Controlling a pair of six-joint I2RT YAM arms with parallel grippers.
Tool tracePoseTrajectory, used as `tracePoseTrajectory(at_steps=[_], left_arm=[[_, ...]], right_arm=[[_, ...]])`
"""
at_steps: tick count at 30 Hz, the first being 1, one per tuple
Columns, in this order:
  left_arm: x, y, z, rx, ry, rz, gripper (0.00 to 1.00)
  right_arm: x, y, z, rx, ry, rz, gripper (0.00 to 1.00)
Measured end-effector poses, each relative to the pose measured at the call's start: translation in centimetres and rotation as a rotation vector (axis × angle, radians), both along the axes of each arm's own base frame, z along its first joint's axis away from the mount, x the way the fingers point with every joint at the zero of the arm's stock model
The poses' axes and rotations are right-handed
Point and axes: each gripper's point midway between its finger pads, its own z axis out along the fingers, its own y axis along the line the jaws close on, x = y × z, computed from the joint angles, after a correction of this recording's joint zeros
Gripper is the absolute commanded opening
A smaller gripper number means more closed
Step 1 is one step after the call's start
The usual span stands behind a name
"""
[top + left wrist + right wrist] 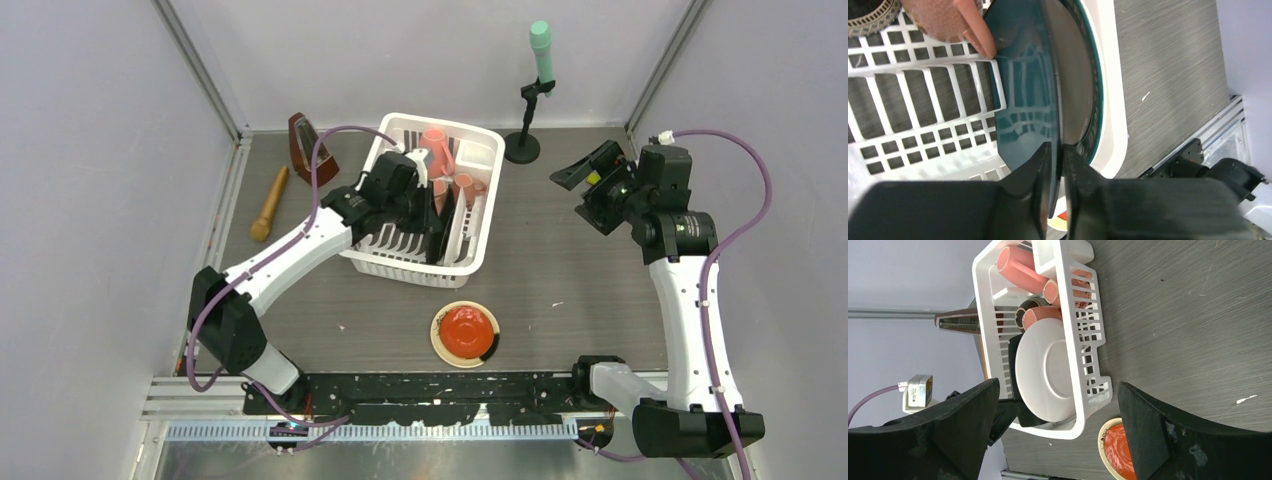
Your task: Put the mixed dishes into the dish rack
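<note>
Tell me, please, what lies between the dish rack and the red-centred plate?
Only bare table, in the top view, between dish rack and red-centred plate.

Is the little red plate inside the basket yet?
Not yet. The small plate lies flat on the table, outside the white basket.

Several mugs (1018, 267), two plates (1048, 370), one bowl (870, 12), one rack (1055, 260)

Dish rack (410, 270) white plastic, smooth; large plate (1023, 90) glossy, reflective; table (580, 270) matt, brushed grain.
</note>
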Motion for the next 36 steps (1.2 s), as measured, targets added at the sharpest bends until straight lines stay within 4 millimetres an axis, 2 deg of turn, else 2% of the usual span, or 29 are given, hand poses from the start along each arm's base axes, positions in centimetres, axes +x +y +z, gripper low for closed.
tracePoseTrajectory(at_steps=[2, 6, 11, 15, 18, 20, 23, 26, 29, 32, 36], left_arm=[[-0.1, -0.2, 0.2, 0.001, -0.011, -0.012, 0.00], [-0.1, -0.5, 0.3, -0.007, -0.018, -0.026, 0.00], [0.1, -1.5, 0.2, -0.035, 0.005, -0.040, 0.01], [0.3, -2.0, 0.3, -0.051, 0.010, -0.039, 0.19], [0.3, -2.1, 0.3, -0.060, 0.020, -0.036, 0.38], [0.4, -2.1, 0.1, -0.057, 0.024, -0.028, 0.45], [0.4, -1.8, -0.1, -0.045, 0.032, -0.011, 0.52], [0.5, -1.4, -0.3, -0.033, 0.040, 0.001, 0.55], [0.1, -1.0, -0.2, -0.024, 0.044, 0.003, 0.61], [-0.4, -0.5, 1.0, -0.026, 0.031, 0.003, 0.71], [-0.6, 0.5, 4.6, -0.046, -0.044, 0.017, 0.78]], right_arm=[[0.0, 0.0, -0.1, 0.000, 0.003, 0.000, 0.95], [0.0, 0.0, -0.8, 0.001, 0.019, 0.001, 0.94], [-0.3, 0.3, -3.2, 0.003, 0.072, 0.011, 0.94], [-1.0, 0.8, -6.0, 0.012, 0.133, 0.031, 0.95], [-1.9, 1.8, -8.5, 0.012, 0.183, 0.075, 0.93], [-2.8, 2.8, -10.4, 0.008, 0.219, 0.121, 0.93], [-4.6, 4.9, -13.6, -0.020, 0.283, 0.205, 0.90], [-6.6, 7.0, -16.4, -0.046, 0.337, 0.297, 0.83], [-7.9, 8.1, -18.9, -0.057, 0.374, 0.347, 0.79], [-9.1, 8.5, -21.7, -0.064, 0.410, 0.365, 0.75], [-11.3, 8.8, -25.1, -0.068, 0.476, 0.387, 0.71]])
